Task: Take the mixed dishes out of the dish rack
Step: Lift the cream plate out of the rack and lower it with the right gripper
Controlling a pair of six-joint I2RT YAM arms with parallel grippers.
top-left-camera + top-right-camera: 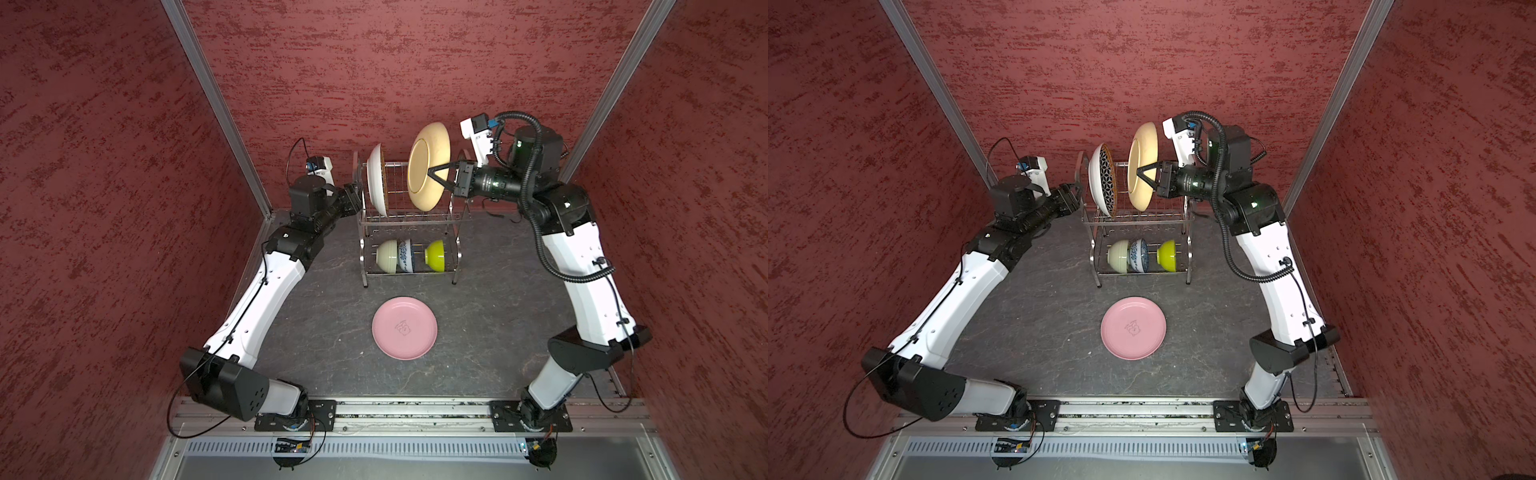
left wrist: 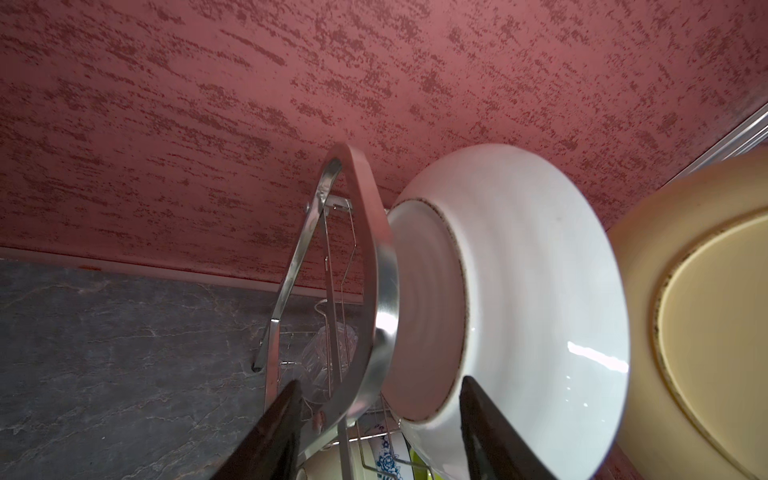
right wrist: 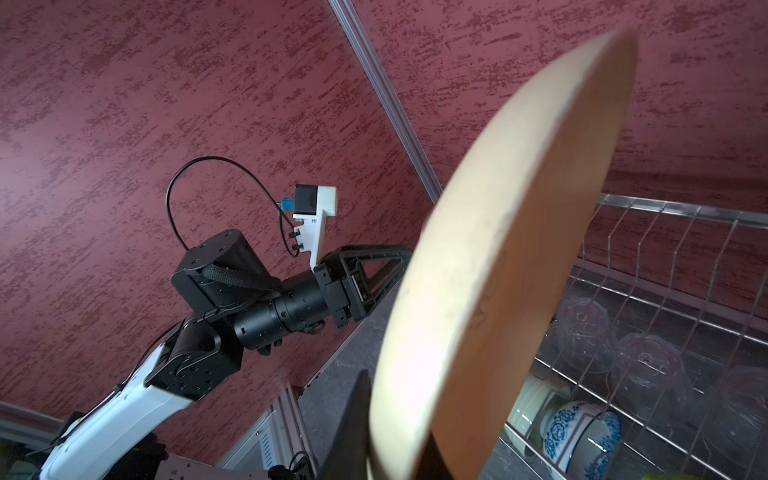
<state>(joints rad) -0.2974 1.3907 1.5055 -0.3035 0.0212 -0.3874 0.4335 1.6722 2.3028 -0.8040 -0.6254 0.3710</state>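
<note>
Fingertips of your right gripper (image 1: 430, 171) are pressed together on the pale yellow plate (image 1: 426, 141), pinching its edge on the side facing the right arm. You have that plate on edge over the upper tier of the dish rack (image 1: 409, 218), its top higher than the geometric plate (image 1: 376, 183) beside it. Whether its lower edge touches the wires I cannot tell.

Your left gripper (image 2: 382, 415) sits at the left end of the rack with its fingers (image 2: 274, 424) spread. In the left wrist view the curved side frame (image 2: 374, 249) and the white underside of the geometric plate lie between them. I cannot tell whether either finger touches anything. The geometric plate stands on edge in the upper tier, just beside that frame.

On the lower tier you have three bowls lying on their sides in a row: the cream-green bowl (image 1: 387, 256) touches the blue-floral bowl (image 1: 405, 256), and the lime bowl (image 1: 435, 254) sits a little apart toward the right arm. Through the wires in the right wrist view you can make out clear tumblers (image 3: 648, 365) in the rack.

The pink plate (image 1: 404, 327) lies flat, face up, on the dark tabletop (image 1: 316, 324) in front of the rack, apart from both arms.
</note>
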